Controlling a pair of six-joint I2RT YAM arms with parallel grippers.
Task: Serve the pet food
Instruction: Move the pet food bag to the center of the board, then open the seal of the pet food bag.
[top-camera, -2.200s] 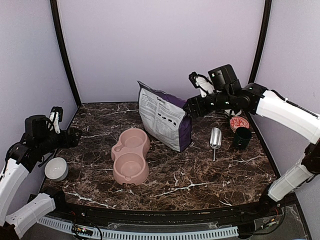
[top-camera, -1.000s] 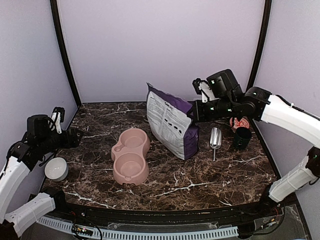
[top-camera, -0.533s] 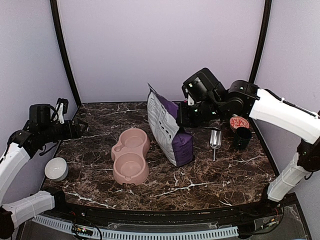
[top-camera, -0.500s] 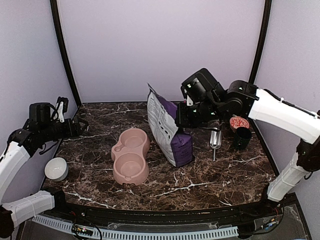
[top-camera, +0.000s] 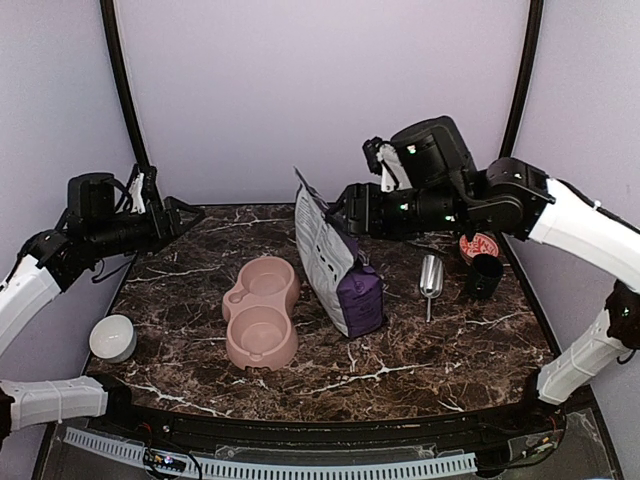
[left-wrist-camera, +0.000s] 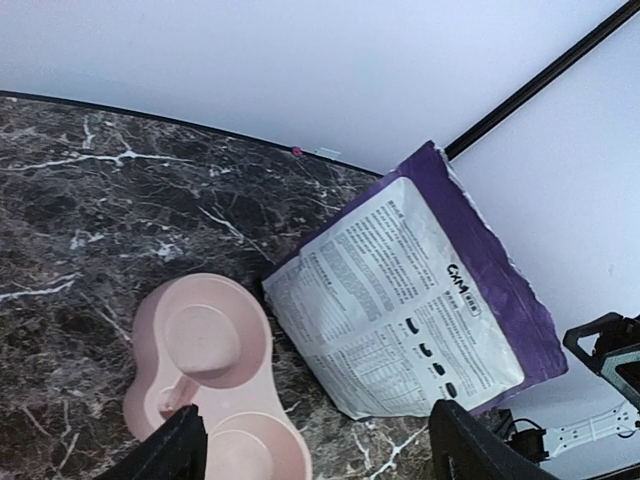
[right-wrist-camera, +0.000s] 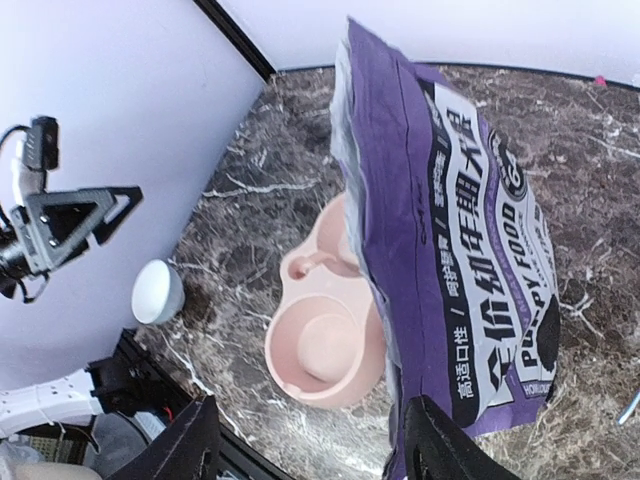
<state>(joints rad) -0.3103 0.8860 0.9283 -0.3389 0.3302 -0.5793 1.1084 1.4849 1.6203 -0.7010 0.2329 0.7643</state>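
Observation:
No kibble shows in any view. The purple-and-white printed bag (top-camera: 335, 268) stands upright on the table, right of the pink double bowl (top-camera: 262, 312), whose two cups look empty. My right gripper (top-camera: 345, 207) is open, just right of the bag's top edge and holding nothing. In the right wrist view its gripper (right-wrist-camera: 315, 455) spans wide over the bag (right-wrist-camera: 450, 270) and bowl (right-wrist-camera: 320, 340). My left gripper (top-camera: 188, 213) is open in the air, left of the bag. Its wrist view shows its gripper (left-wrist-camera: 315, 462), the bag (left-wrist-camera: 420, 290) and the bowl (left-wrist-camera: 215, 380).
A metal scoop (top-camera: 431, 277) lies right of the bag. A black cup (top-camera: 485, 277) and a red-patterned round tin (top-camera: 478, 245) stand at the far right. A small white bowl (top-camera: 113, 338) sits at the left edge, also in the right wrist view (right-wrist-camera: 158, 290).
The bag has swung from face-on and leaning to nearly edge-on and upright. My right gripper has moved left, up to the bag's top. My left arm has risen and reached right.

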